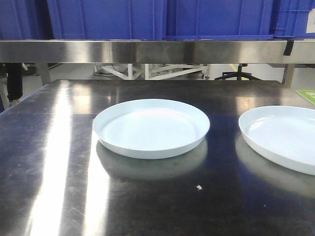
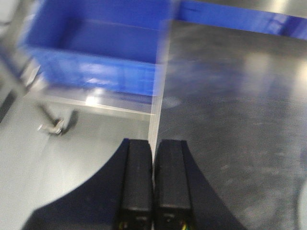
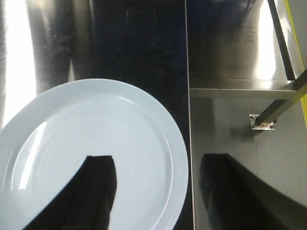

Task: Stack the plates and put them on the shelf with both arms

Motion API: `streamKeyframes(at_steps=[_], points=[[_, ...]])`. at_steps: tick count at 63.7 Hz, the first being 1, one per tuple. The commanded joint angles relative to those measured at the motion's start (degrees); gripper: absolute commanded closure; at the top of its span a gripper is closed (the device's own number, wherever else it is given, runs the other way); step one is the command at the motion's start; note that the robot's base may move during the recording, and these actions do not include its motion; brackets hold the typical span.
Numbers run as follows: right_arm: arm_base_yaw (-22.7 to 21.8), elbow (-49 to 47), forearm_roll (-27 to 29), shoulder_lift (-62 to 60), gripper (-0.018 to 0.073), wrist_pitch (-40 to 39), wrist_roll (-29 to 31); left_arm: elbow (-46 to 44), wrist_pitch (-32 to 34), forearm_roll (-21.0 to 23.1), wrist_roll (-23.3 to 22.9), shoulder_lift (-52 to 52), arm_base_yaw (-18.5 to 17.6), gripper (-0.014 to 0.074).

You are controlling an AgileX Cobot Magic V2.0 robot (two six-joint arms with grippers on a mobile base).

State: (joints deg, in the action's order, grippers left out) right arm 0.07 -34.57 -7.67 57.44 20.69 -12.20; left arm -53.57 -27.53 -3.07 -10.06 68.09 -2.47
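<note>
Steel counter (image 1: pixel 44 162) is carrying central plate (image 1: pixel 151 129) and right plate (image 1: pixel 283 137), well apart. We are finding right claw (image 3: pixel 156 167) spread over the right plate's rim, likely for gripping. Left claw (image 2: pixel 153 187) is sitting clenched, empty.

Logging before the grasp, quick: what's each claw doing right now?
Left claw: closed, holding nothing.
Right claw: open, fingers either side of a plate edge, not gripping it.
</note>
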Motion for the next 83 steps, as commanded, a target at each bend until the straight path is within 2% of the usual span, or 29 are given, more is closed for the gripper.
streamKeyframes(at_steps=[1, 25, 42, 47, 55, 60, 74, 78, 83], points=[[-0.07, -2.12, -0.41, -0.39, 0.0062, -3.49, 0.55, 4.53, 5.98, 2.34, -0.68, -6.59, 1.76, 0.0503], [-0.07, -2.12, -0.41, -0.39, 0.0062, -3.61, 0.55, 23.32, 7.41, 2.24, -0.68, -22.67, -4.84, 0.0503], [-0.07, -2.12, -0.41, -0.39, 0.0082, -3.55, 0.55, 27.82, 6.52, 0.75, -0.58, -29.13, -5.39, 0.0503], [-0.07, -2.12, -0.41, -0.39, 0.0175, -3.55, 0.55, 27.82, 6.38, 0.75, -0.58, -29.13, -5.39, 0.0503], [-0.07, -2.12, -0.41, -0.39, 0.0535, -3.04, 0.55, 27.82, 6.38, 0.75, -0.58, -29.13, -5.39, 0.0503], [-0.07, -2.12, -0.41, -0.39, 0.0455, -2.98, 0.55, 27.82, 6.38, 0.75, -0.58, -29.13, -5.39, 0.0503], [-0.07, -2.12, -0.41, -0.39, 0.0434, -0.58, 0.55, 27.82, 6.38, 0.75, -0.58, -29.13, -5.39, 0.0503], [-0.07, -2.12, -0.41, -0.39, 0.0370, 0.42, 0.55, 27.82, 6.38, 0.75, -0.58, -29.13, -5.39, 0.0503], [-0.07, -2.12, -0.41, -0.39, 0.0242, 0.49, 0.55, 27.82, 6.38, 0.75, -0.58, -29.13, -5.39, 0.0503]])
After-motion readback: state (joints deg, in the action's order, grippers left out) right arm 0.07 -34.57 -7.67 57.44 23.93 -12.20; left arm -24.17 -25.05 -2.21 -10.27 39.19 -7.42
